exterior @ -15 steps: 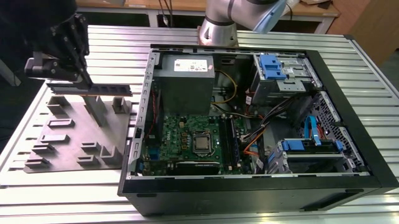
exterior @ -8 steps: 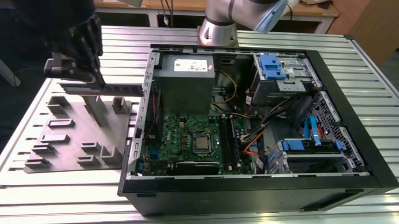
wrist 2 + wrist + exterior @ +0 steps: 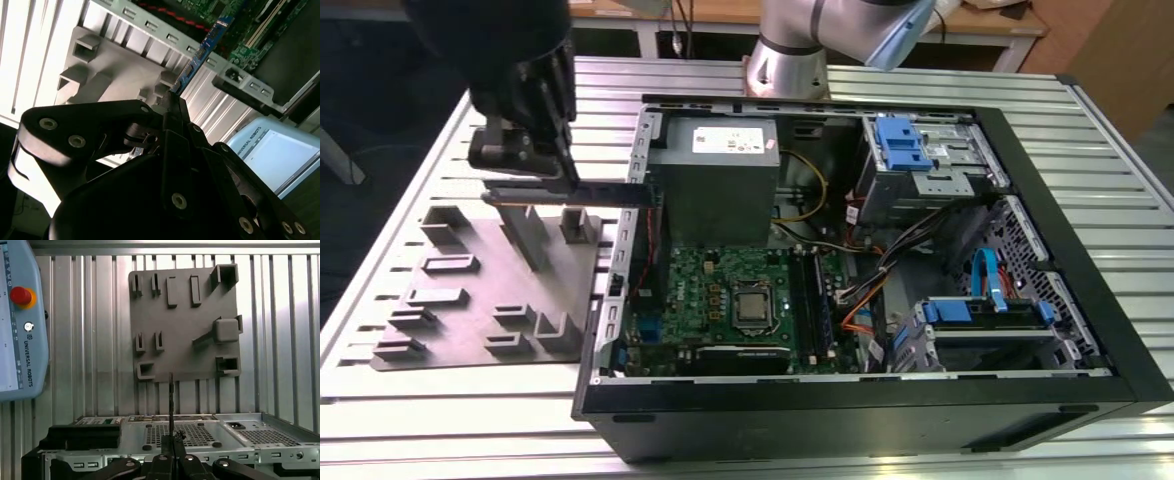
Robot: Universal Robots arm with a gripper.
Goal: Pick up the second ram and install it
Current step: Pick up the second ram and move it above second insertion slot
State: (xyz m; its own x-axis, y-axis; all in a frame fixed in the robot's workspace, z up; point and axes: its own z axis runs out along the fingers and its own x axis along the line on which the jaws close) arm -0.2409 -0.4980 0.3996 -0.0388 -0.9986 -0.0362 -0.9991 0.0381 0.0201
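Second ram edge-on in second wrist view: chips, label hidden. Thin blue board, pinched between gripper fingers, by grey tray.

There's the open computer case, lying flat on the slatted metal desk. Inside, a green motherboard sits at 7 o'clock, with the grey power supply at its 12. The blue-latched drive cage is at 1 o'clock. A grey fixture plate rests at the case's 9 o'clock.
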